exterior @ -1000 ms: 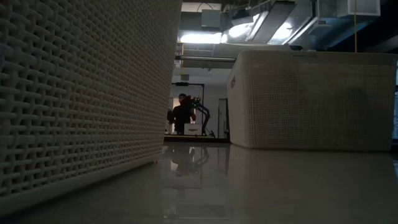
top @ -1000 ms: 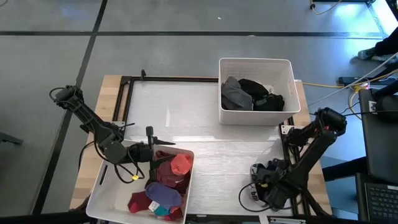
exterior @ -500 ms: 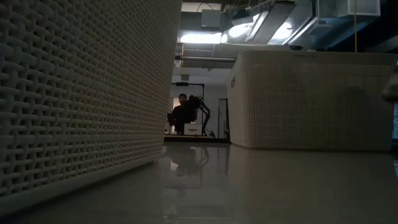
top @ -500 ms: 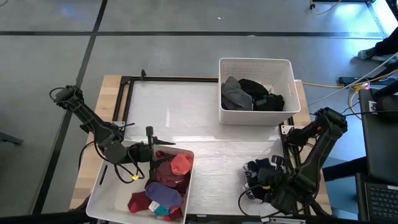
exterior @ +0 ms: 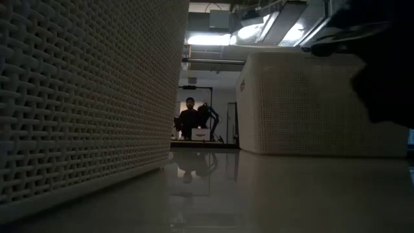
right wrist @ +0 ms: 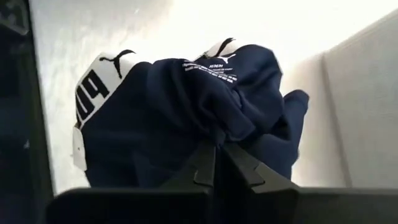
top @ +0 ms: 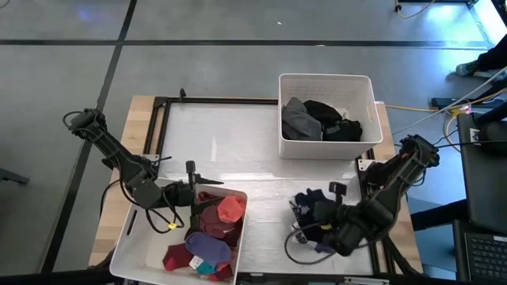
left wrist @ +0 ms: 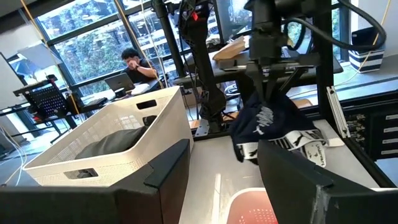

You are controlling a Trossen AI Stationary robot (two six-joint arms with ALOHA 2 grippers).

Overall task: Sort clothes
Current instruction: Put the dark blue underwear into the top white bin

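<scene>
My right gripper (top: 318, 217) hangs above the table's near right part, shut on a navy garment (top: 307, 207) with a white printed waistband (right wrist: 99, 78). The left wrist view shows the same garment (left wrist: 267, 121) dangling. My left gripper (top: 198, 188) waits open and level over the far rim of the near-left white bin (top: 139, 245). Red, maroon, purple and teal clothes (top: 212, 233) lie in that bin. Grey and black clothes (top: 321, 120) lie in the far-right white bin (top: 326, 81). My right gripper pinches a bunched fold of the navy cloth (right wrist: 214, 138) between its two fingers, which come steeply from above. Several layers gather at the pinch. The garment hangs slack below the fingers, its waistband to one side, clear of the table in the low view.
Bare white table (top: 238, 142) lies between the two bins, inside a black frame (top: 158, 103). In the low view the bin walls (exterior: 77, 97) stand close on the left and at the far right (exterior: 304, 103). A person (exterior: 189, 120) sits in the room beyond the table.
My right gripper has risen from the table's near right corner and gone toward the table's left, turning as it went and staying shut. The navy garment has come up with it, lifted clear and now hanging.
</scene>
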